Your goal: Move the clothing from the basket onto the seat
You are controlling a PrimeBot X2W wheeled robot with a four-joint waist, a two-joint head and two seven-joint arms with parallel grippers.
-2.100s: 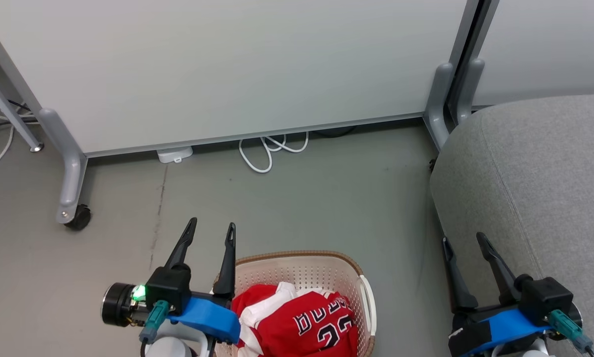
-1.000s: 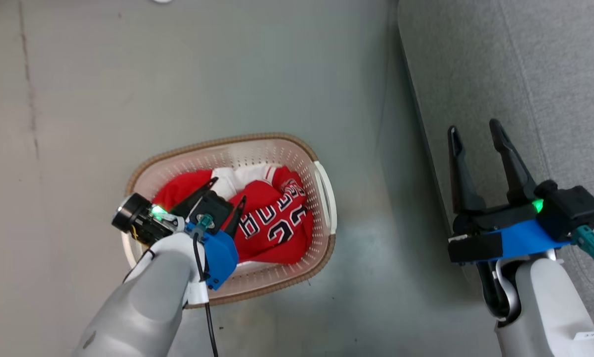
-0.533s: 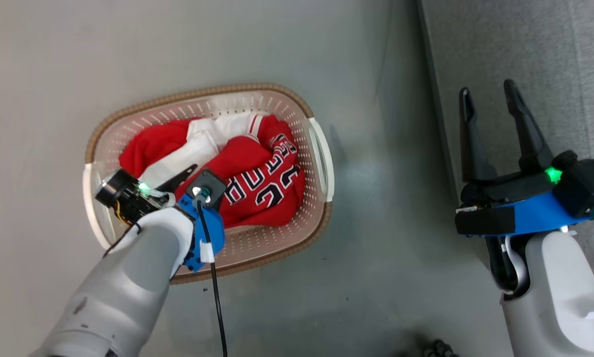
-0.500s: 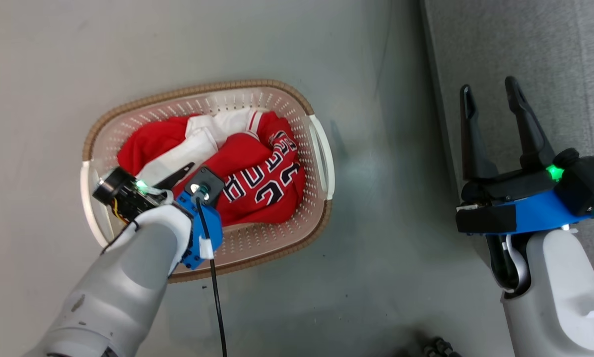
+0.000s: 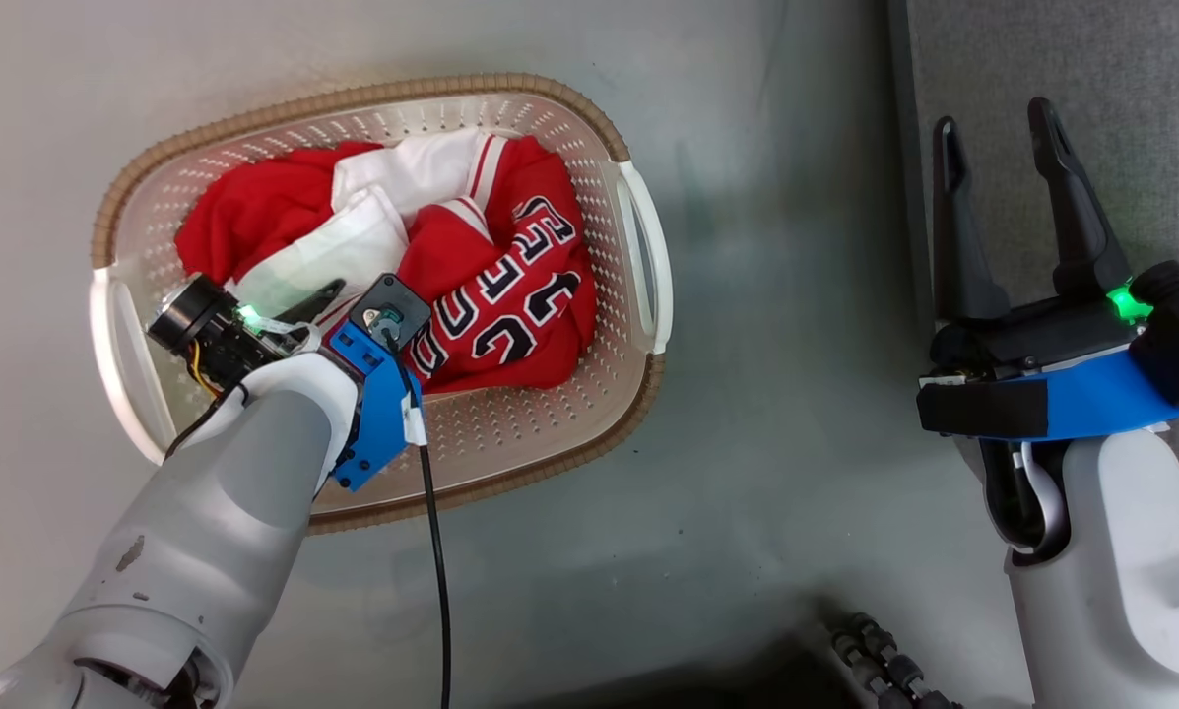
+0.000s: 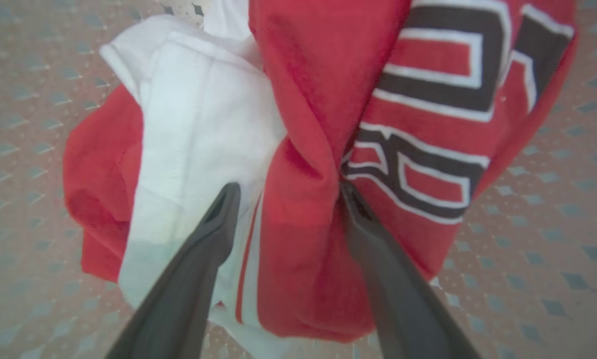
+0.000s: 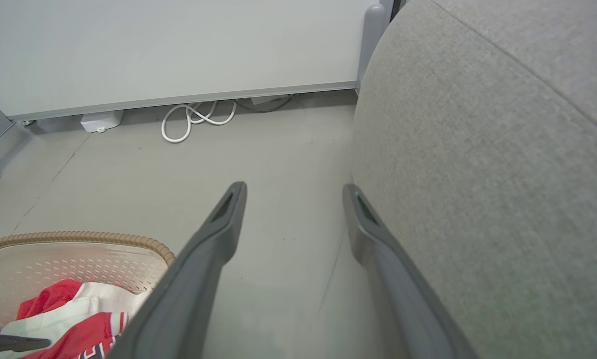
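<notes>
The clothing (image 5: pixel 495 295), a crumpled red jersey with white lining and black-and-white lettering, lies in the cream basket (image 5: pixel 353 94) on the floor. My left gripper (image 5: pixel 353 298) points down into the basket. In the left wrist view it (image 6: pixel 289 187) stands open, its two fingers pressed into the clothing (image 6: pixel 303 124) either side of a red fold. My right gripper (image 5: pixel 993 115) hangs open and empty over the left edge of the grey seat (image 5: pixel 1091 59). The right wrist view shows its fingers (image 7: pixel 228 219) above bare floor, the seat (image 7: pixel 478 149) on their right and the basket (image 7: pixel 79 235) at lower left.
A black cable (image 5: pixel 436 551) trails from my left wrist across the basket's near rim. A white panel (image 7: pixel 178 45) stands beyond the basket, with a looped white cable (image 7: pixel 193 117) and a small white box (image 7: pixel 101 121) at its foot. Grey floor separates basket and seat.
The head camera has tilted down, so the basket sits higher in the picture. My left gripper has gone deeper into the clothing, still open. The right gripper has moved lower.
</notes>
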